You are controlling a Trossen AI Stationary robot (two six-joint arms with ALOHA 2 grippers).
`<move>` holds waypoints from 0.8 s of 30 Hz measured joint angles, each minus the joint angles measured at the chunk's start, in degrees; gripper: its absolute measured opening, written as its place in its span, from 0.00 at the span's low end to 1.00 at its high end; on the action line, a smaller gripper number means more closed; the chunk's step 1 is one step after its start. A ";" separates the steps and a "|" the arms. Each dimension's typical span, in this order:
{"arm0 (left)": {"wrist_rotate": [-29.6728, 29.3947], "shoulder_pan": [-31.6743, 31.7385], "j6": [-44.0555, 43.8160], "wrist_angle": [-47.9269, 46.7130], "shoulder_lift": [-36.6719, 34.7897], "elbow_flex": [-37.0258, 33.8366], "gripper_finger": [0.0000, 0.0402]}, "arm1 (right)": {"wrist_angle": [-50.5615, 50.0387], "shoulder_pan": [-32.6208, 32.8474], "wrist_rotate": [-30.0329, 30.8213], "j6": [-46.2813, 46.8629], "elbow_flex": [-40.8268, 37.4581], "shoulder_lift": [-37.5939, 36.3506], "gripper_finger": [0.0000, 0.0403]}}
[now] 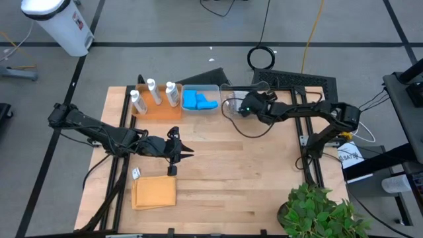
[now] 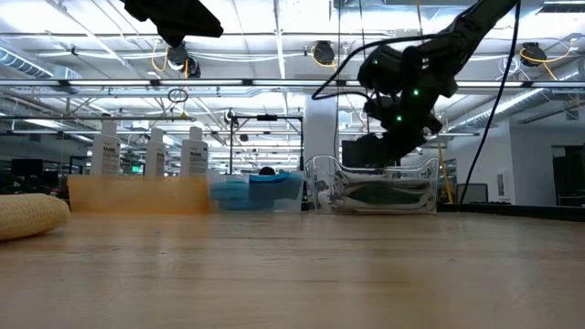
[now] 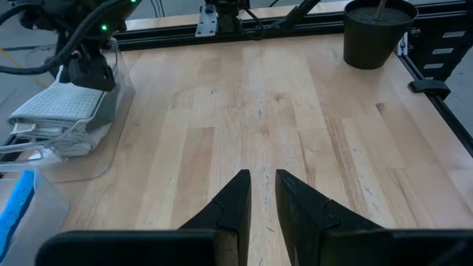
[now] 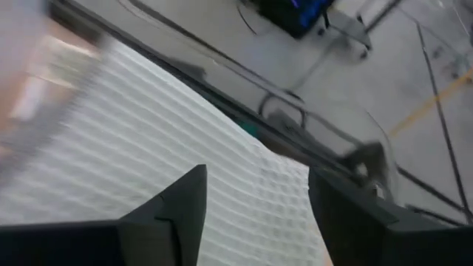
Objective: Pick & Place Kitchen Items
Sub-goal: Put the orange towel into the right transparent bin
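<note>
So the right gripper (image 1: 246, 104) is hanging just over the clear plastic bin (image 2: 370, 190) at the far side of the table, fingers spread wide and nothing pinched between them as far as I can see. Right under them is the grey folded cloth (image 3: 60, 108), lying in that bin on top of what looks like another dark cloth; from the wrist camera the ribbed weave fills the gap between the fingers. My guess is it's either about to grab that cloth or just dropped it, can't tell which. If it's a grab, I'd go straight down, keep clear of the bin's thin walls, and pinch only the top layer so the one beneath doesn't ride up with it.

The left gripper (image 1: 177, 149) sits mid-table, fingers nearly together, holding nothing, with bare wood ahead of it. The orange cloth (image 1: 154, 192) lies flat near the front edge, on the gripper's near side and a little to the left. Three white bottles (image 1: 153, 94) stand in the orange tray (image 1: 156, 110), and the blue sponges (image 1: 198, 100) are piled in the neighbouring bin.
</note>
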 joint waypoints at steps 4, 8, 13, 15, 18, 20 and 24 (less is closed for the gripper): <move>0.00 0.02 0.00 0.00 0.00 0.00 0.17 | 6.63 2.99 -0.82 -4.21 0.02 0.00 0.53; 0.00 0.01 -0.02 0.00 0.00 0.00 0.17 | 15.29 5.70 -7.70 -8.58 0.05 0.00 0.53; 0.00 0.00 -0.02 0.00 0.00 0.00 0.17 | 23.52 8.95 -23.96 -9.40 0.07 0.00 0.51; 0.00 0.00 -0.02 0.00 0.00 0.00 0.17 | 25.74 10.43 -31.20 -9.38 0.07 0.00 0.50; 0.00 0.00 -0.03 0.00 0.00 0.00 0.17 | 28.27 13.06 -40.01 -8.87 0.07 0.00 0.50; 0.00 0.00 -0.04 0.00 0.00 0.00 0.17 | 29.78 15.19 -44.53 -8.77 0.07 0.00 0.50; 0.06 0.01 -0.28 0.00 0.00 0.00 0.17 | 32.18 19.93 -49.34 -9.16 0.07 0.00 0.50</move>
